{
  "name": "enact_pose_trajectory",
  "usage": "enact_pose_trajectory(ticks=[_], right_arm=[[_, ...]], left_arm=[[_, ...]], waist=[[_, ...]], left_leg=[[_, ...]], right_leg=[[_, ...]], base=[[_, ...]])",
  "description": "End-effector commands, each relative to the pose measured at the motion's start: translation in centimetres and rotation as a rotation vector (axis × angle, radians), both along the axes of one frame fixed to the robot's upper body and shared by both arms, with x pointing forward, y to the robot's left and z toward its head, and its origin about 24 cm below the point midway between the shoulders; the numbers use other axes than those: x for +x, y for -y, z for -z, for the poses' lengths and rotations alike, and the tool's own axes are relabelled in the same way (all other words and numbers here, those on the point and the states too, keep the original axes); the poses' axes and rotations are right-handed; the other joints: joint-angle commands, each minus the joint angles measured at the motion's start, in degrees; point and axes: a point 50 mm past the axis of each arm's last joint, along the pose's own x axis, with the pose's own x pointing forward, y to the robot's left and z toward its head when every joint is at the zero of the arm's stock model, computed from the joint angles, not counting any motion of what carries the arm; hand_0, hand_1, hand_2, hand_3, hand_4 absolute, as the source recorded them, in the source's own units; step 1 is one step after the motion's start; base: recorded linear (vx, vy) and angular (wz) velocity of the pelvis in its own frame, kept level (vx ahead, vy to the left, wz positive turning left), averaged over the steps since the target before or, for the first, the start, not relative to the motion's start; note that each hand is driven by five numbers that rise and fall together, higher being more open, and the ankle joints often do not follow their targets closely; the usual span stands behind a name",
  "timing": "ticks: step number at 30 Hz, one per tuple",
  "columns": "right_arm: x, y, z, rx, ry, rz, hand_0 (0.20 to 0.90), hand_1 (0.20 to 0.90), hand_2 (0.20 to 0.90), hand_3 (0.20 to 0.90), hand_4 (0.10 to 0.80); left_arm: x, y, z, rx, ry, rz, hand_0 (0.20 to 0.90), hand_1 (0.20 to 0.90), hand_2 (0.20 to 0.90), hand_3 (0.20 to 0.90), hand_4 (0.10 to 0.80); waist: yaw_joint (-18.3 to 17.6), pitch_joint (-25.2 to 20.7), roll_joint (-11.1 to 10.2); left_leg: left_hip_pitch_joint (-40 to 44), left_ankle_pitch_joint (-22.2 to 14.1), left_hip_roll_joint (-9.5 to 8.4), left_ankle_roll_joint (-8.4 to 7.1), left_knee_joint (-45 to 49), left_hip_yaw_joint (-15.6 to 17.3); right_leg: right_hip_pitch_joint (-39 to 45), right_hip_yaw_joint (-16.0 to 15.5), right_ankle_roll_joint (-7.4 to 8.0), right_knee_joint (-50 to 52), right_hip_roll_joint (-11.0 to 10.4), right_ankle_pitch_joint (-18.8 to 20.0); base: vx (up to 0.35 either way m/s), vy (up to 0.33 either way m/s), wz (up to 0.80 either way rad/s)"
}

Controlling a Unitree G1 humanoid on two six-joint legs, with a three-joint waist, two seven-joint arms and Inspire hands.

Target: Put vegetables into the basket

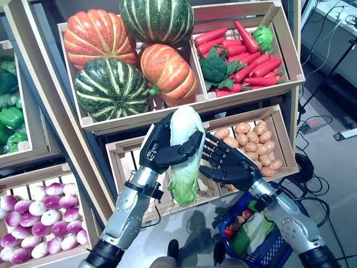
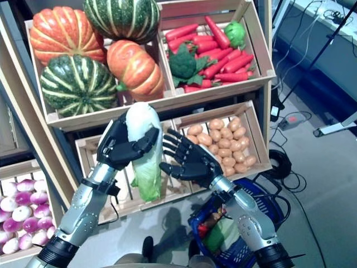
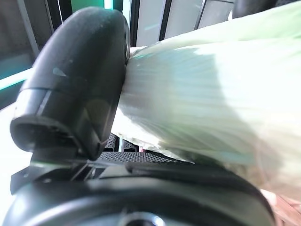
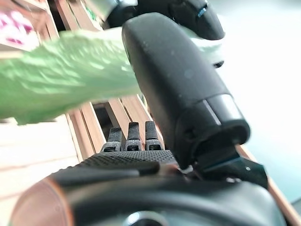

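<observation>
My left hand [image 1: 164, 149] is shut on a pale green napa cabbage [image 1: 185, 151], held upright in the air in front of the wooden stand's lower crates. The cabbage also shows in the left wrist view [image 3: 211, 99], pressed against the thumb [image 3: 75, 89]. My right hand [image 1: 231, 163] is open with straight fingers just right of the cabbage, palm toward it; its thumb [image 4: 183, 89] shows in front of the green leaves [image 4: 61, 75]. The blue basket [image 1: 279, 245] stands on the floor at the lower right, under my right forearm, with green and red vegetables in it.
The wooden stand [image 1: 53, 106] fills the back and left, with slatted crates [image 1: 254, 92] on tilted shelves. Cables and a power strip [image 1: 315, 124] lie on the grey floor to the right.
</observation>
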Motion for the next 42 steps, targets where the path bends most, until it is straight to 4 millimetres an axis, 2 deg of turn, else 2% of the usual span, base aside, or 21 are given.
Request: enact_pose_trajectory(ticks=[1,11,20,31,33,37,42], right_arm=[[-0.7,-0.9,-0.7,0.140,0.020,-0.103,0.900,0.900,0.900,0.900,0.800],[-1.3,-1.0,0.9,0.164,-0.092,-0.109,0.900,0.900,0.900,0.900,0.800],[-1.6,-0.3,1.1,0.222,-0.099,-0.105,0.900,0.900,0.900,0.900,0.800],[-1.9,-1.3,-0.1,0.238,-0.029,-0.279,0.900,0.900,0.900,0.900,0.800],[-2.0,-1.9,-0.4,0.237,-0.007,-0.327,0.900,0.900,0.900,0.900,0.800],[-2.1,-2.6,-0.9,0.224,0.014,-0.393,0.900,0.900,0.900,0.900,0.800],[-2.5,-3.2,-0.9,0.178,-0.013,-0.507,0.900,0.900,0.900,0.900,0.800]], left_arm=[[-0.4,0.2,-3.8,-0.099,0.206,0.077,0.300,0.300,0.300,0.300,0.400],[-0.6,0.1,-4.2,-0.134,0.220,0.104,0.300,0.300,0.300,0.300,0.400],[-0.5,-0.2,-3.6,-0.182,0.156,0.155,0.300,0.300,0.300,0.300,0.400],[-0.9,2.2,-2.5,-0.195,0.052,0.397,0.300,0.300,0.300,0.300,0.400],[-1.2,3.3,-1.9,-0.199,0.005,0.498,0.300,0.300,0.300,0.300,0.400],[-1.6,4.3,-1.3,-0.188,-0.039,0.588,0.300,0.300,0.300,0.300,0.400],[-2.3,4.9,-1.0,-0.164,-0.031,0.700,0.300,0.300,0.300,0.300,0.400]], waist=[[0.56,-8.29,-1.90],[0.15,-9.12,-1.68],[0.22,-9.50,-1.61],[0.48,-9.65,-1.55],[0.64,-9.69,-1.44],[0.77,-9.79,-1.32],[1.09,-10.15,-1.35]], left_leg=[[0.64,-4.47,-0.05,-1.06,0.08,1.35],[0.86,-4.27,0.18,-1.22,0.08,1.44],[0.66,-4.11,0.30,-1.31,0.08,1.27],[0.39,-3.96,0.37,-1.29,0.08,1.02],[0.41,-3.96,0.37,-1.22,0.08,0.92],[0.39,-3.97,0.23,-1.18,0.08,0.64],[0.46,-3.99,0.24,-1.17,0.08,0.54]], right_leg=[[2.18,-1.33,1.66,0.65,-3.53,-0.17],[2.45,-0.99,1.57,0.43,-3.50,0.02],[2.44,-1.19,1.69,0.35,-3.65,0.17],[2.06,-1.21,2.01,0.44,-3.77,0.31],[2.13,-1.18,2.08,0.40,-3.83,0.32],[2.10,-0.96,2.24,0.41,-3.83,0.34],[2.27,-0.90,2.42,0.37,-3.96,0.32]], base=[[0.000,0.000,0.00],[0.000,0.000,0.00],[0.000,0.000,0.00],[0.000,0.000,0.00],[0.000,0.000,0.00],[0.000,0.000,0.00],[0.000,0.000,0.00]])
